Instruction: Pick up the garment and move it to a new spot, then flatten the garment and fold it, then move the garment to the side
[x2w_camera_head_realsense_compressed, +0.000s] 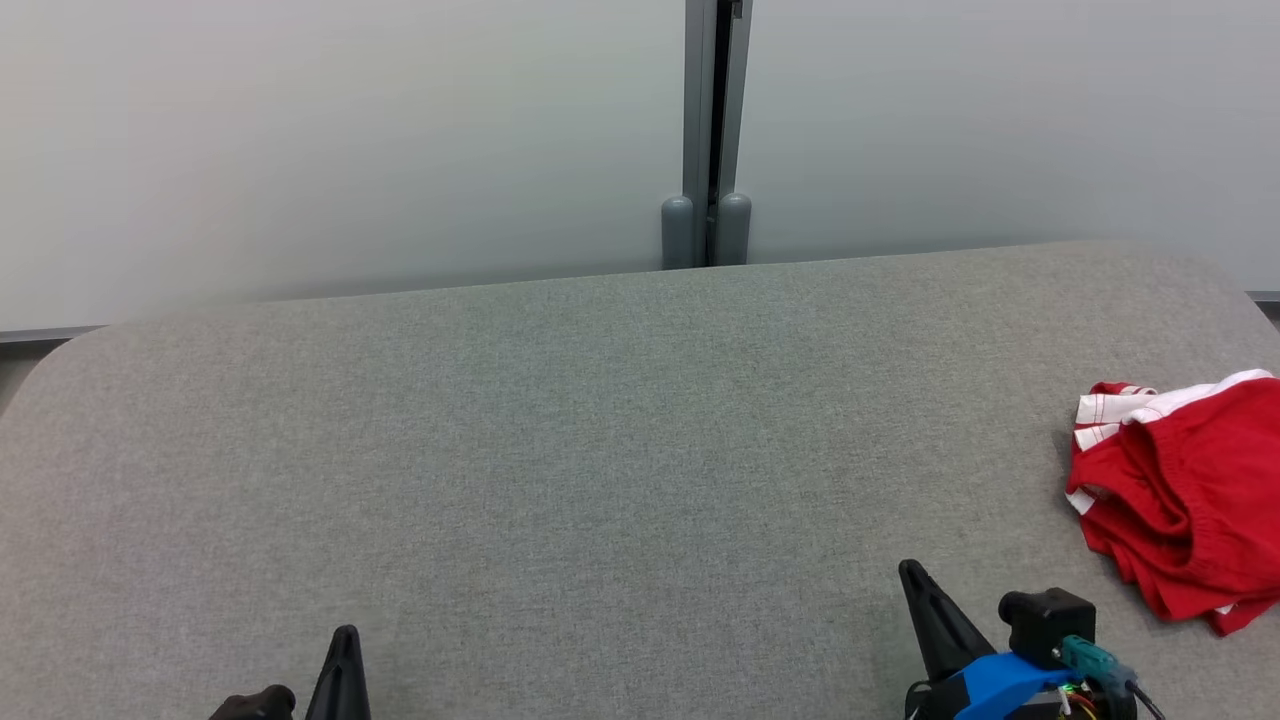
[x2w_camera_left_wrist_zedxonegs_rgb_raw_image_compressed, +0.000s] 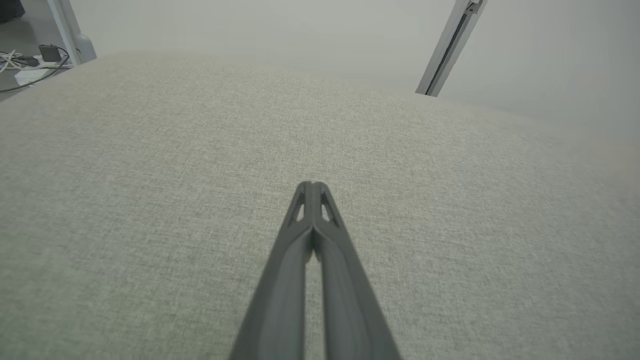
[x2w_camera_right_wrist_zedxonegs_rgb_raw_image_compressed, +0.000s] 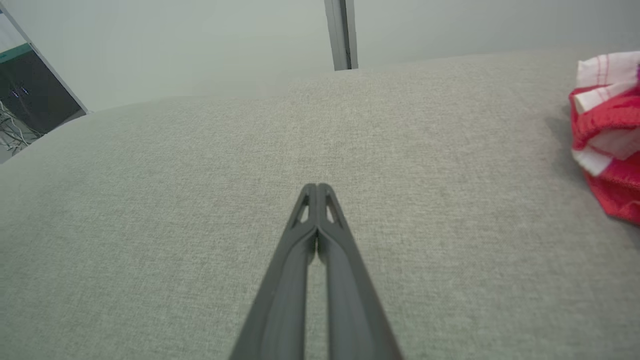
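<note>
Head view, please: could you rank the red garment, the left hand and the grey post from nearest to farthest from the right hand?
1. The red garment, crumpled just right of the right hand.
2. The left hand, far left along the near edge of the table.
3. The grey post, ahead beyond the far edge.

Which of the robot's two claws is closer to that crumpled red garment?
The right. The right gripper sits just left of the red garment, not touching; the left gripper is far off at the lower left.
</note>
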